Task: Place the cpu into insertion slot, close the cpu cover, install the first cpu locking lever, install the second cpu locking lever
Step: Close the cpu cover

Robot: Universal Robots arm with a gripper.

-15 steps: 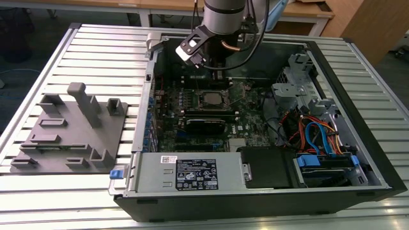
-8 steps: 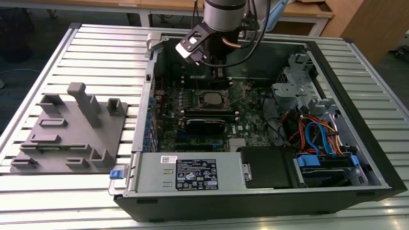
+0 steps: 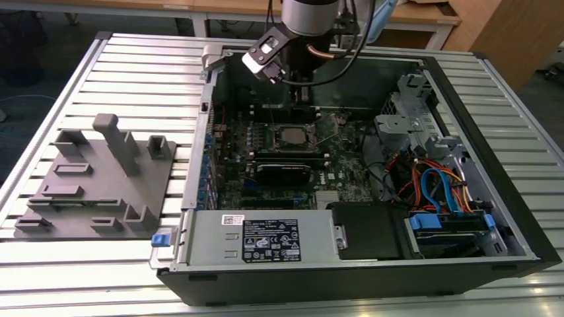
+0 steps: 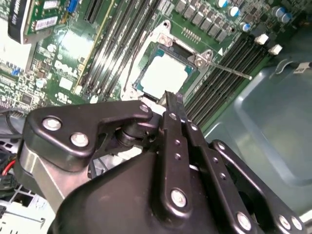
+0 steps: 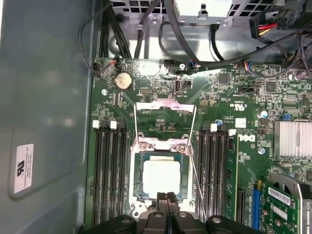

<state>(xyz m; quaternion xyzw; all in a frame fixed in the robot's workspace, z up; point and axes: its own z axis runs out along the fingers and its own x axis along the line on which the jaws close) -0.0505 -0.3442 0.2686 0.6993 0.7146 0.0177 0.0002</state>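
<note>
Black metal gripper point(image 5: 167, 196) point(image 4: 170, 99) sits nearest to the camera in both wrist views. I see its two fingers pressed together, tip against tip, with nothing held between them. As landmark I take the insertion slot point(image 5: 138, 171), the small square dark socket with a silver metal rim on the green circuit board point(image 5: 243, 122). The small flat square cpu point(image 5: 161, 178) with the dull silver-tan top lies flat inside this slot. The closed fingertips hang over the slot's edge, just beside the cpu; I cannot tell if they touch it. On the side of the slot away from the gripper, the thin silver metal cpu cover point(image 5: 164, 104) seems to be swung open, since green board shows through its square window. A thin silver lever rod point(image 4: 229, 70) slants away from one corner of the slot. Long narrow black memory slots point(image 5: 108, 180) run along both flanks of the slot. In the exterior view the grey arm point(image 3: 310, 16) stands above the slot, inside the open black computer case point(image 3: 352, 287).
</note>
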